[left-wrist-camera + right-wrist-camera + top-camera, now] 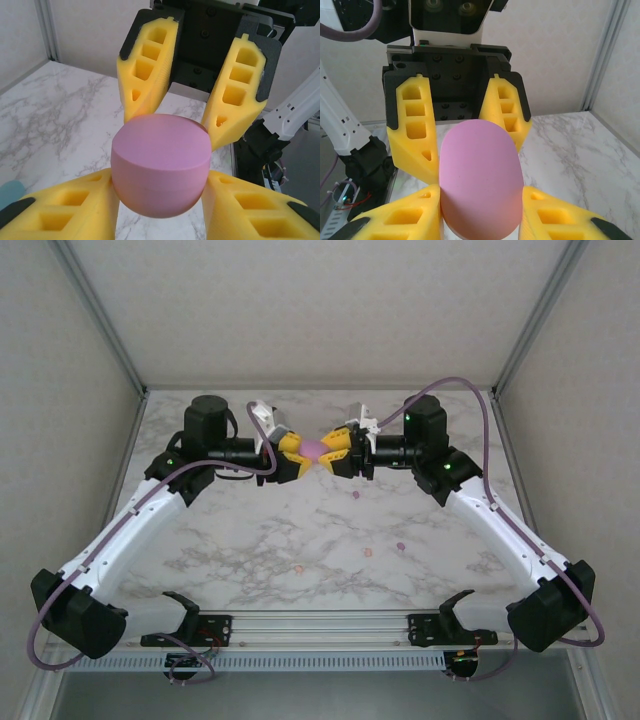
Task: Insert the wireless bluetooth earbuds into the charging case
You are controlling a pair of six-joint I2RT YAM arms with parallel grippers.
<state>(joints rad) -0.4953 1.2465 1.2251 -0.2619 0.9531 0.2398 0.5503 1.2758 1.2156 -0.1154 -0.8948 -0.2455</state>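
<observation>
The pink case (318,450) is a smooth, matte, lilac-pink oval with a flat upper face and a rounded belly; a faint line runs around the belly in the left wrist view. It is closed, as far as the pictures show. It is held in the air above the far half of the marble table (230,540), about midway between the left and right edges. Its long axis lies level and runs left to right, parallel to the near edge, with 1 end toward each arm and the flat face up.

The left gripper (302,454) is clamped on the case's left end, with its 2 yellow fingers (65,210) pressed against the sides. The right gripper (333,452) grasps the right end the same way, its fingers (405,220) tight against the case. The 2 grippers face each other tip to tip with the case bridging them.

4 tiny earbuds lie loose on the table: a pinkish bud (355,494) just nearer than the right gripper, a purple bud (401,546) and an orange-pink bud (368,553) close together right of the middle, and a 2nd orange-pink bud (297,567) left of the middle, toward the near edge. They are too small to tell which way they point.
</observation>
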